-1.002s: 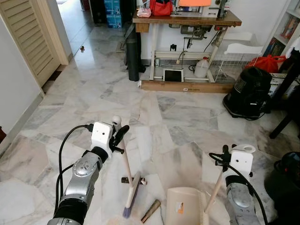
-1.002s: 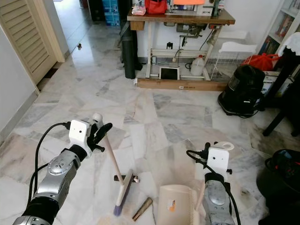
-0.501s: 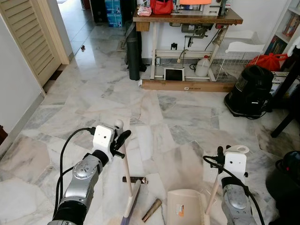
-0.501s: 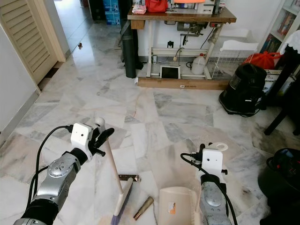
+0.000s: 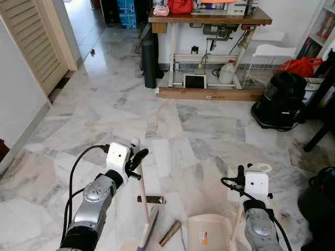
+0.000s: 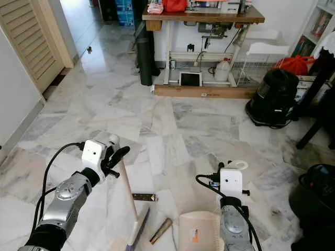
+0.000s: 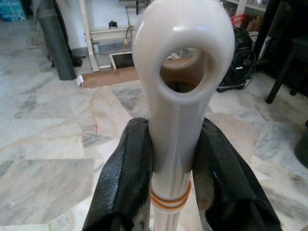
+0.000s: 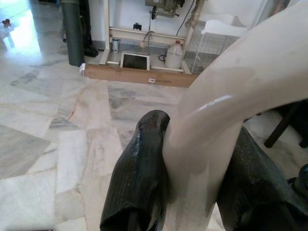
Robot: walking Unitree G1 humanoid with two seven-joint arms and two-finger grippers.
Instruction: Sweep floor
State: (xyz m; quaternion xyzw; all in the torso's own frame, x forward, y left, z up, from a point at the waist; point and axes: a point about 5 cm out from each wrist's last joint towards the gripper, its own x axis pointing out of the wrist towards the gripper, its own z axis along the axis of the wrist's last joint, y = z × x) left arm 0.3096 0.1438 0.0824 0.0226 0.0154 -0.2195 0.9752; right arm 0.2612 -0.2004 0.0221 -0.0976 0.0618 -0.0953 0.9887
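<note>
Your left end effector (image 7: 171, 183) clamps one broom (image 5: 141, 193); the right end effector (image 8: 192, 187) clamps one dustpan (image 5: 209, 235). Two sticks (image 5: 151, 199) lie at broom's 3 o'clock.

The marble floor (image 5: 104, 104) is pale grey-white with darker grey veins and beige patches; the broom handle (image 7: 175, 120) is glossy cream with an orange band, and its bristles (image 6: 141, 222) look purple; the dustpan (image 6: 199, 232) is cream with a small orange label; both grippers' fingers (image 7: 125, 178) are black on silver arms with white wrist boxes; two brown sticks (image 5: 150, 199) lie on the floor; the louvred door (image 5: 31, 42) is light tan; the worktable top (image 5: 209, 18) is brown wood on white legs; the vacuum cleaner (image 5: 277, 102) is black; a red bag (image 5: 301, 67) sits beside it
</note>
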